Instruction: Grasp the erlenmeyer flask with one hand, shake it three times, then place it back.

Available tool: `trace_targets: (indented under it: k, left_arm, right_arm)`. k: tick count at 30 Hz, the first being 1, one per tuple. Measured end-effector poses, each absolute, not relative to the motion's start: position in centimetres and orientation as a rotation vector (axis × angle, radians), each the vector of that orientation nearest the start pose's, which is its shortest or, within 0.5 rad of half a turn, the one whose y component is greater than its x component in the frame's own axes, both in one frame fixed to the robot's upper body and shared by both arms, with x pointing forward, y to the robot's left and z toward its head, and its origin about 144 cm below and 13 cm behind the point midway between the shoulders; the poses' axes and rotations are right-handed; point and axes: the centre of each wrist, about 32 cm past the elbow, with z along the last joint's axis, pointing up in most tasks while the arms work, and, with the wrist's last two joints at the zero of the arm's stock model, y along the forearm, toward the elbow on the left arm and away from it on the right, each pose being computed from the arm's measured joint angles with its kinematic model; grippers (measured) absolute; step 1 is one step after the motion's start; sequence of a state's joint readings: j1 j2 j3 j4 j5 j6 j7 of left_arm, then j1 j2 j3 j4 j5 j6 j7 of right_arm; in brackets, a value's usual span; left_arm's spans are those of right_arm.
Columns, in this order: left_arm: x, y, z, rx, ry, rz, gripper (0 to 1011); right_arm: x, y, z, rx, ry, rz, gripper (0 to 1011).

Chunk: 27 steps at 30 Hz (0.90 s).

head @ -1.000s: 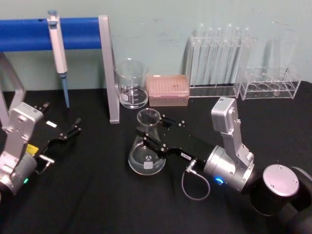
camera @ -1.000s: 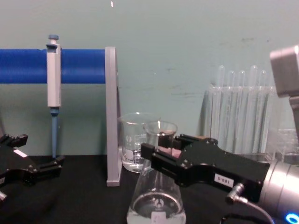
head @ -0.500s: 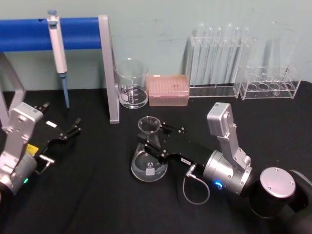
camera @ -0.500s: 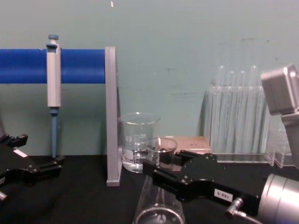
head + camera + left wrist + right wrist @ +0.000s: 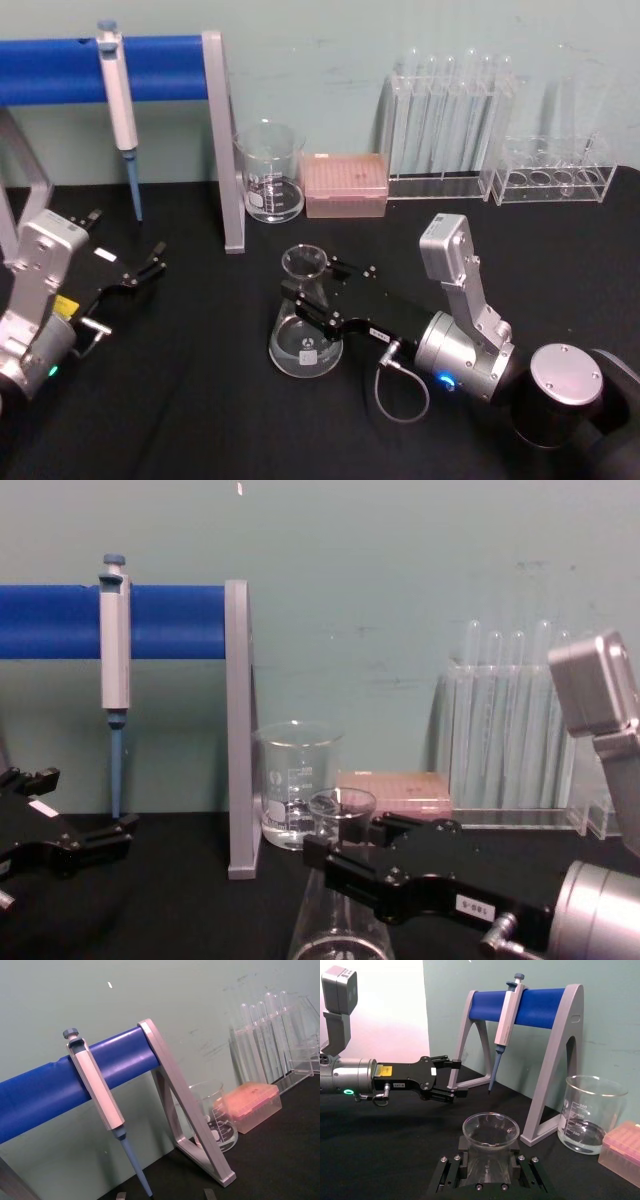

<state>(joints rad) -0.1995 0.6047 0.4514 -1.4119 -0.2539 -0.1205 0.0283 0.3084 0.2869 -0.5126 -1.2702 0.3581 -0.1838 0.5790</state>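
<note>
The erlenmeyer flask (image 5: 302, 345) is clear glass and stands upright in the middle of the black table, its wide base low at the tabletop. My right gripper (image 5: 308, 282) is shut on its neck just under the flared rim, one black finger on each side. The chest view has the flask rim (image 5: 342, 802) above the right gripper (image 5: 340, 846). In the right wrist view the flask mouth (image 5: 490, 1131) sits between the fingers of the right gripper (image 5: 491, 1172). My left gripper (image 5: 143, 272) rests open at the table's left, holding nothing; the right wrist view also catches this left gripper (image 5: 449, 1080).
A glass beaker (image 5: 269, 172) and a pink tip box (image 5: 345, 184) stand just behind the flask. A pipette (image 5: 119, 100) hangs on the blue stand (image 5: 160, 65) at the back left. Clear test tube racks (image 5: 450, 130) line the back right.
My right gripper has moved down with the flask, a little toward me; the rim sits lower in the chest view. The left arm has not moved.
</note>
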Motion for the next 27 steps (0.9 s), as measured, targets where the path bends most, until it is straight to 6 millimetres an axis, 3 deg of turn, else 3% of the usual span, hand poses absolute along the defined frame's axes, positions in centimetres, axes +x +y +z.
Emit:
trace_targets:
  k: [27]
  left_arm:
    - [48.86, 30.97, 113.98, 0.305, -0.285, 1.248, 1001]
  right_arm:
    - [51.6, -19.06, 112.49, -0.015, -0.045, -0.621, 451]
